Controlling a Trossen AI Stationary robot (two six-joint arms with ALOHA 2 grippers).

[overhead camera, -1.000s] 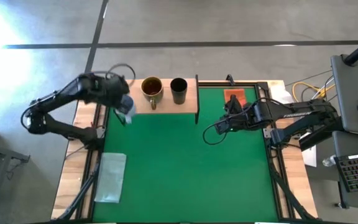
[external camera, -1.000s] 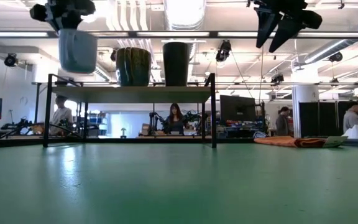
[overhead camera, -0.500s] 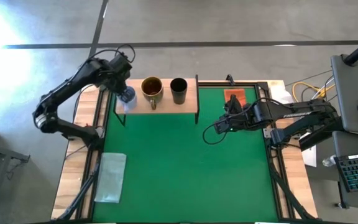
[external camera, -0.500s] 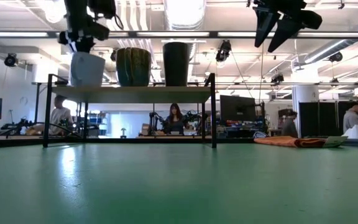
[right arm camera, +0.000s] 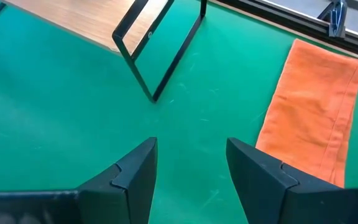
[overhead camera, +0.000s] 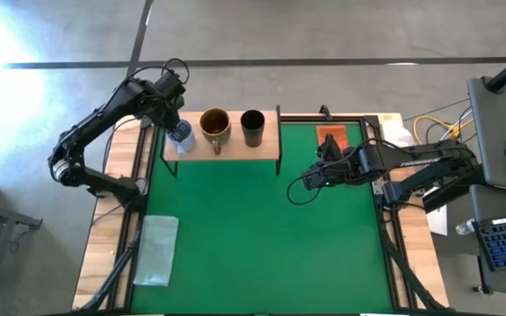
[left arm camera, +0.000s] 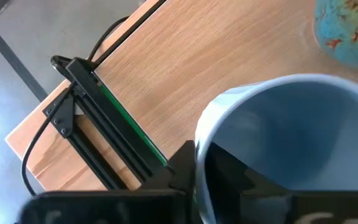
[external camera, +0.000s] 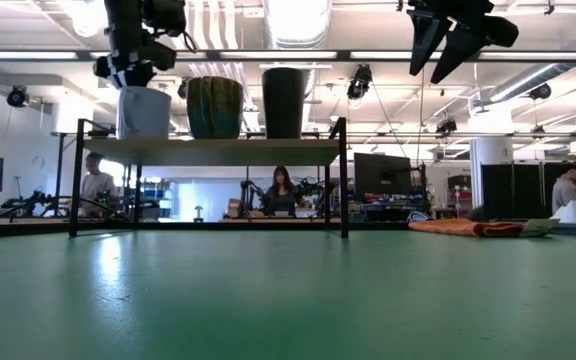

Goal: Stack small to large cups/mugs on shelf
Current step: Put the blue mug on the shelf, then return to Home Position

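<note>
The wooden shelf [overhead camera: 235,151] stands at the table's far edge on black legs. The brown-mustard mug [overhead camera: 214,125] and the black cup [overhead camera: 252,125] stand upright on it side by side. The pale blue-grey mug [overhead camera: 181,137] is at the shelf's left end, next to the brown mug, with my left gripper [external camera: 133,75] shut on it from above. In the low view the blue mug [external camera: 144,112] stands upright with its base at the board. My right gripper [overhead camera: 310,178] is open and empty above the green mat, right of the shelf. My left gripper holds the blue mug by its wall at the rim [left arm camera: 204,143], one finger inside the mug [left arm camera: 241,180] and one outside [left arm camera: 176,171]. The fingers come from above, pointing down. The mug is upright with its base on the shelf's left end.
An orange cloth [overhead camera: 330,136] lies on the mat right of the shelf. A clear plastic sheet [overhead camera: 156,250] lies at the table's near left. The green mat [overhead camera: 253,237] is open in the middle. People [external camera: 282,190] show in the room beyond.
My left gripper has carried the blue mug from in front of the shelf's left end toward the far edge and down onto the board. The mug hung tilted and clear above the shelf then; it now stands upright beside the brown mug.
</note>
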